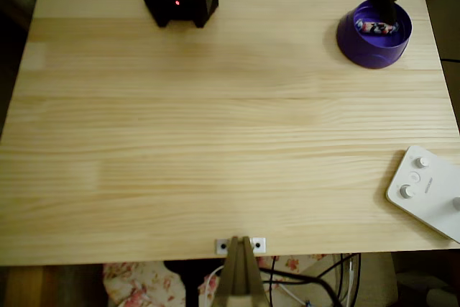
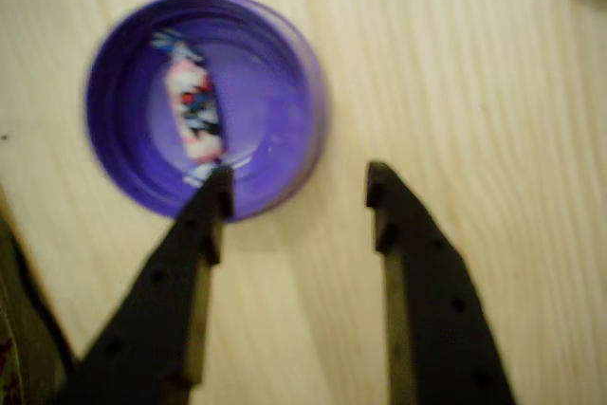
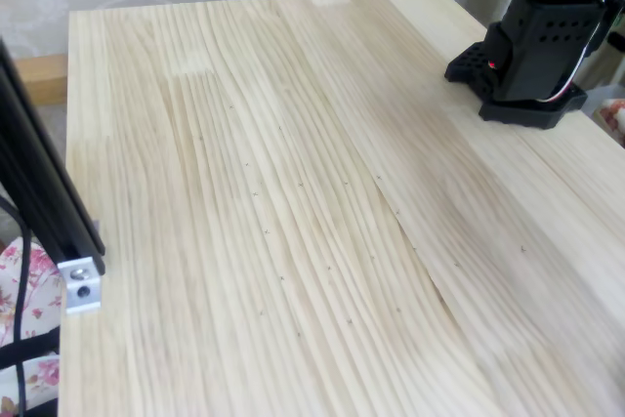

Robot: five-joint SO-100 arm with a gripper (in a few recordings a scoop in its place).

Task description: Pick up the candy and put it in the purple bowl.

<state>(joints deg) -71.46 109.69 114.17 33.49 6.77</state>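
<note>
The small wrapped candy with bluish-white twisted ends and a pink, black and white middle [image 2: 193,107] lay inside the round, deep purple plastic bowl [image 2: 289,111], resting on the lighter purple floor toward the left wall in the wrist view; the overhead view showed it in the same bowl [image 1: 374,52] at the far right corner of the pale pine-plank table [image 1: 215,141]. The black two-finger gripper [image 2: 299,187] had its jaws partly open and held nothing — one tip sat over the bowl's near rim, the other over bare table beside it. Judged by its look, the candy would be very light, thin and slightly crushable, with a slick wrapper; the firmer middle seemed the better place to pinch than the limp twisted ends. The wrist view was blurred, so wrapper print was unreadable. In the overhead view the arm crossed the bowl's far rim and covered part of it — the white button box [image 1: 430,190] was cut off at the right edge.
</note>
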